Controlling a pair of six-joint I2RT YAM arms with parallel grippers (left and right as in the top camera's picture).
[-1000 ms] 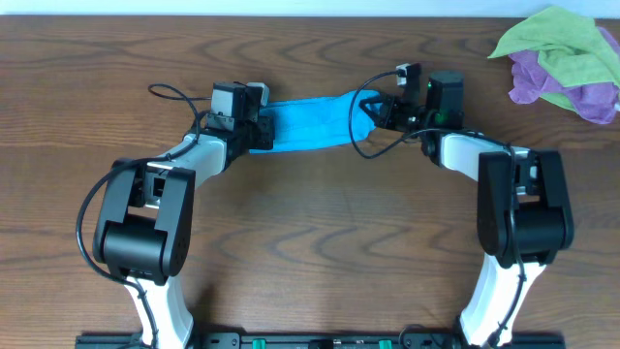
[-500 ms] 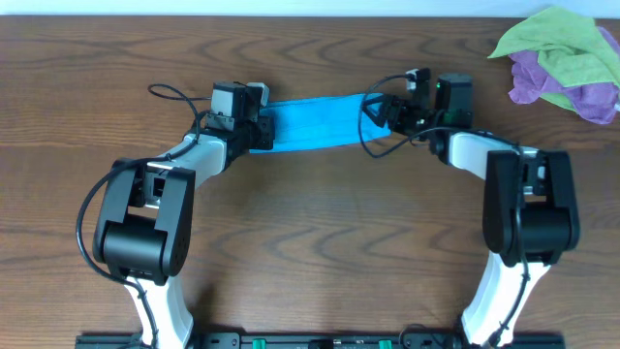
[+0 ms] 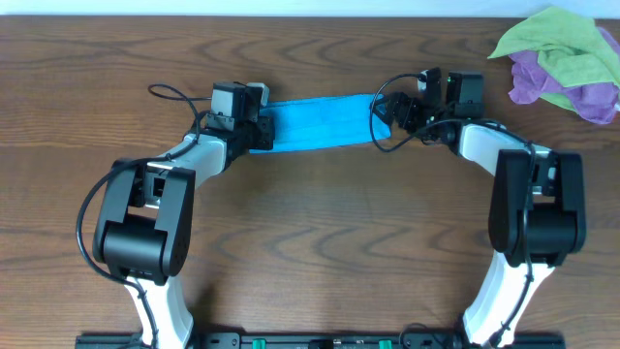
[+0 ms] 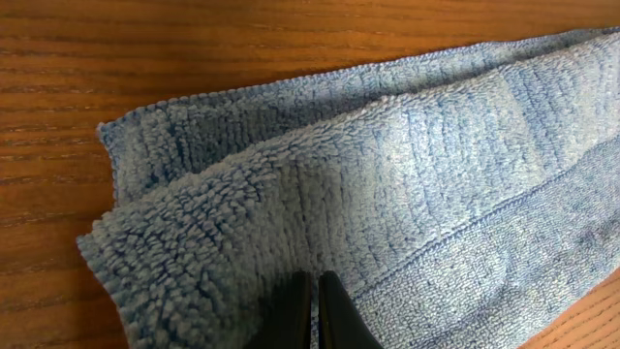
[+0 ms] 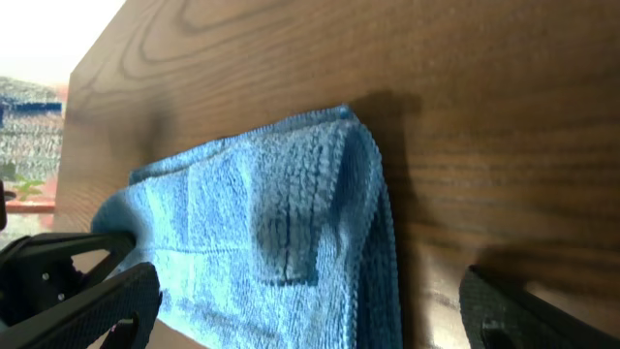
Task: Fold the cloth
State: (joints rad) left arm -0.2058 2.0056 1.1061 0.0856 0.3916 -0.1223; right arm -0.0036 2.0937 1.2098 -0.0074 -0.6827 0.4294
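cloth (image 3: pixel 315 120) lay folded into a long strip; left tool (image 4: pixel 312 301) clenched its left end, right tool (image 3: pixel 389 113) gaped empty; crosswise folds looked yet undone.

The overhead view gives me bright, even light from above. The bench (image 3: pixel 320 242) shows crisp grain, and the arms cast only short, soft shadows. On the left wrist view the cloth (image 4: pixel 387 194) reads as a washed-out greyish blue with its pile in sharp focus, while the left gripper (image 4: pixel 315 305) is a dark blur at the bottom edge. On the right wrist view the top-left corner blows out white. The cloth throws a dark shadow on the wood, and the fingers (image 5: pixel 92 301) of the right gripper (image 5: pixel 310 281) look black and soft.
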